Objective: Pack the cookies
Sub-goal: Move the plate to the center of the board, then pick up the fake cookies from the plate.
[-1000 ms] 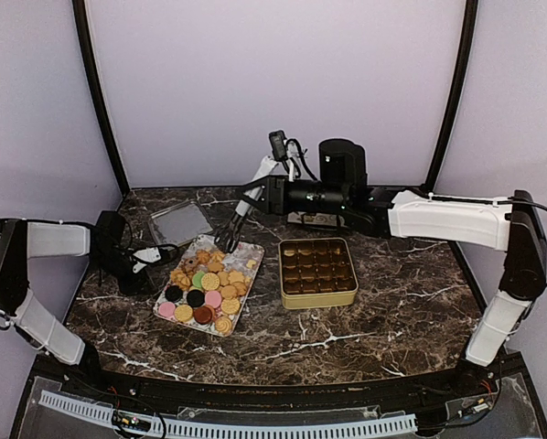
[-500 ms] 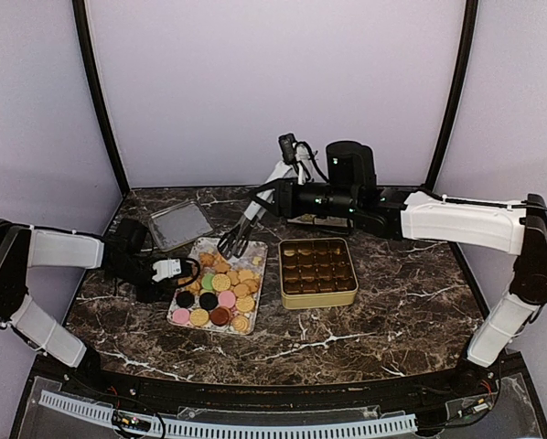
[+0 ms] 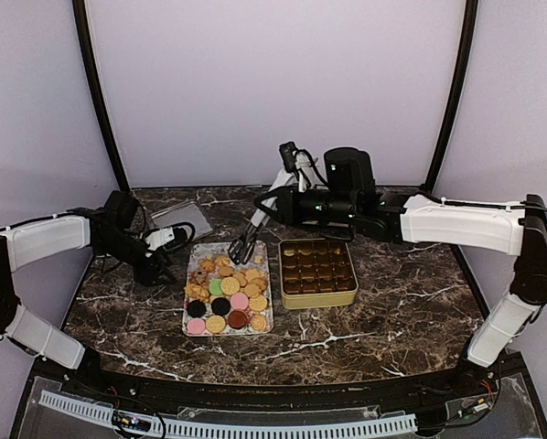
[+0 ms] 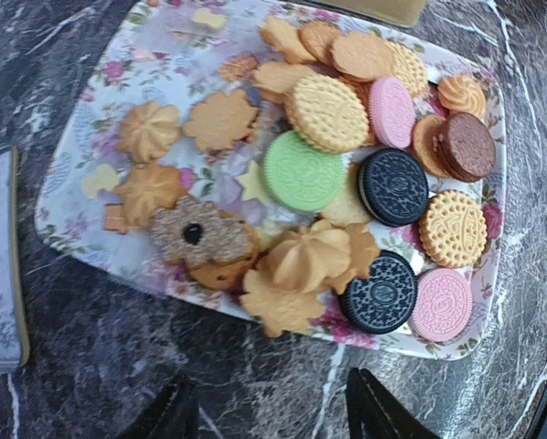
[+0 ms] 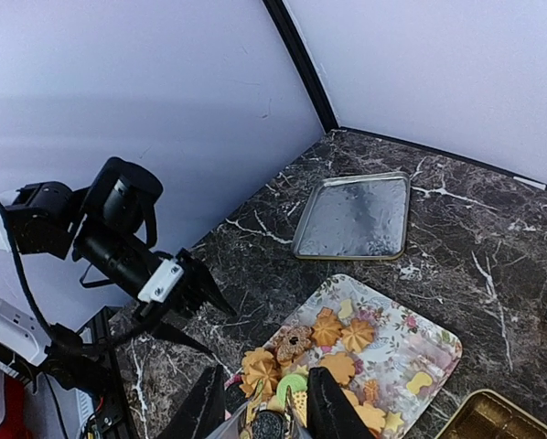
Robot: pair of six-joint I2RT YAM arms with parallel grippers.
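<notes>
The cookies (image 4: 327, 112) look light, brittle and crumbly; pinch one gently across its rim. Left gripper (image 4: 266, 395) and right gripper (image 5: 266, 377) both gape, empty.

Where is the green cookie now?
Left wrist view: the green round cookie lies on the flowery tray, beside a yellow round cookie and a black sandwich cookie.
</notes>
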